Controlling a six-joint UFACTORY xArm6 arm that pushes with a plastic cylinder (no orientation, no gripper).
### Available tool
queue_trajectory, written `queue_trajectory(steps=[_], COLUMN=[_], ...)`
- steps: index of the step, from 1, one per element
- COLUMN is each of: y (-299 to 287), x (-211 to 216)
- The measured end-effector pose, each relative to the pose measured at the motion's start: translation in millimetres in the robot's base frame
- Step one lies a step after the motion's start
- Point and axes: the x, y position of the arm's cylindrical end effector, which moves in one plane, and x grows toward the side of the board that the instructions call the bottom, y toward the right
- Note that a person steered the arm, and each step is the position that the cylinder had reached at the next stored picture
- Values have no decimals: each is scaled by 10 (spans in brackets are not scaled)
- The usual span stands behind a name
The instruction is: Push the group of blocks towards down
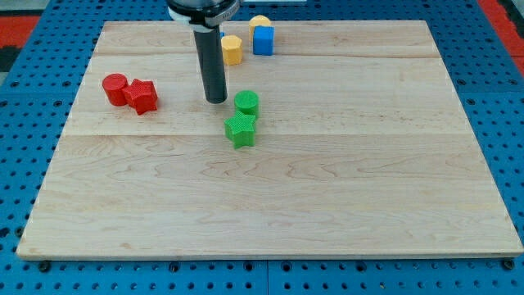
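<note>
A wooden tabletop [270, 213] fills most of the view, resting on a blue pegboard surface [24, 49]. My rod comes down from the top edge of the view, just left of centre, under a dark round mount with a white rim. The rod stands nearly upright, leaning only slightly, and my tip [216, 101] rests on the wood in the upper half of the tabletop, a little left of its middle. The arm ends in this plain rod, so there are no fingers to be apart or together, and it holds nothing.

Just to the right of my tip, close but with a thin gap showing, sits a green cylinder [246, 102]. Directly below it, touching or nearly touching, is a green star-shaped block [240, 129]. These two lie near the middle of the tabletop, slightly toward the top edge.

Toward the left edge, at about the same height as my tip and well apart from it, a red cylinder [115, 88] sits pressed against a red star-shaped block [142, 96] on its right.

Near the top edge, right of the rod, stand four more blocks: a yellow block [232, 49] that looks hexagonal, a blue cube [263, 40] to its right, a yellow cylinder [259, 22] partly hidden behind the cube, and another blue block mostly hidden behind the yellow hexagon.
</note>
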Motion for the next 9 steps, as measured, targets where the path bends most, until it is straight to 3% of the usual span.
queue_trajectory(steps=[1,2,3,6,8,9], y=[740,1882,1895,728,419,658], x=[-188,-673,-1565,-1670,-1401,-1678])
